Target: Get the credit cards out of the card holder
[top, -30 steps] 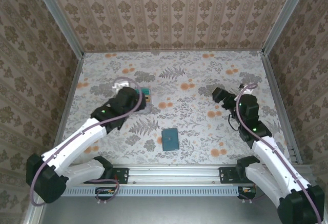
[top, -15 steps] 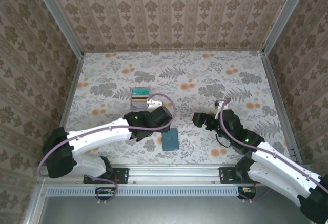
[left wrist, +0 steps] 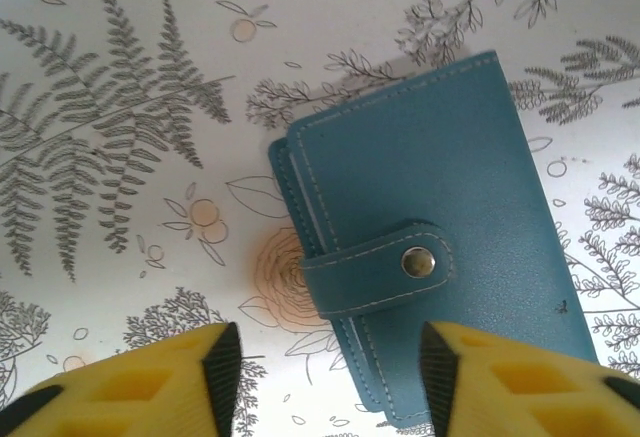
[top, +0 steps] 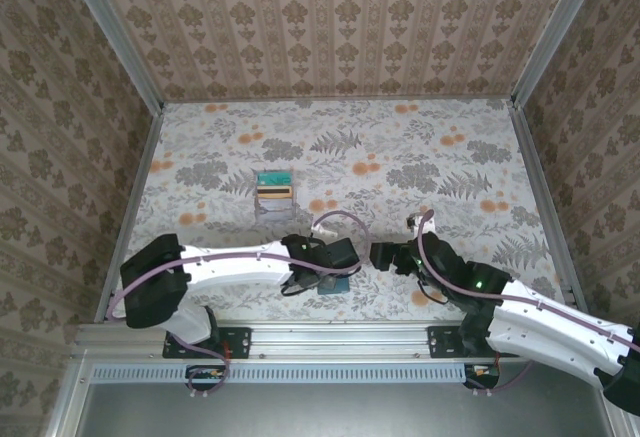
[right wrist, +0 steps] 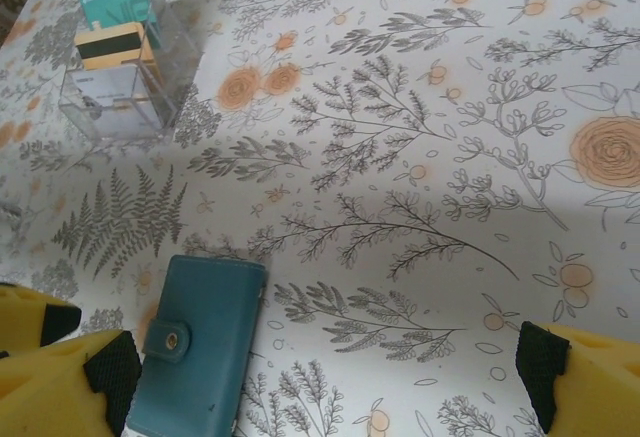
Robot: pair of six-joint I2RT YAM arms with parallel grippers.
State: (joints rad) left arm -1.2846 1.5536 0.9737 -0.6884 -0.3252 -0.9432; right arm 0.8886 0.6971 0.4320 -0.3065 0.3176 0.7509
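The card holder (left wrist: 440, 227) is a dark teal case lying flat and closed, its strap snapped down on a metal stud. My left gripper (left wrist: 330, 372) hovers open just above its near end, one finger over the table, the other over the holder's cover. In the top view the left gripper (top: 330, 273) hides most of the holder. My right gripper (right wrist: 325, 377) stands wide open and holds nothing, with the card holder (right wrist: 200, 342) next to its left finger. The credit cards (right wrist: 112, 32), one teal and one orange with a dark stripe, stand in a small clear tray (right wrist: 110, 107).
The tray with the cards (top: 274, 187) stands on the flowered tabletop behind the grippers. Papered walls close the table on three sides, and a metal rail (top: 340, 337) runs along the near edge by the arm bases.
My left arm has swung from the tray down to the card holder, and its jaws have narrowed. My right arm has moved left and back, close to the holder, its jaws still wide.
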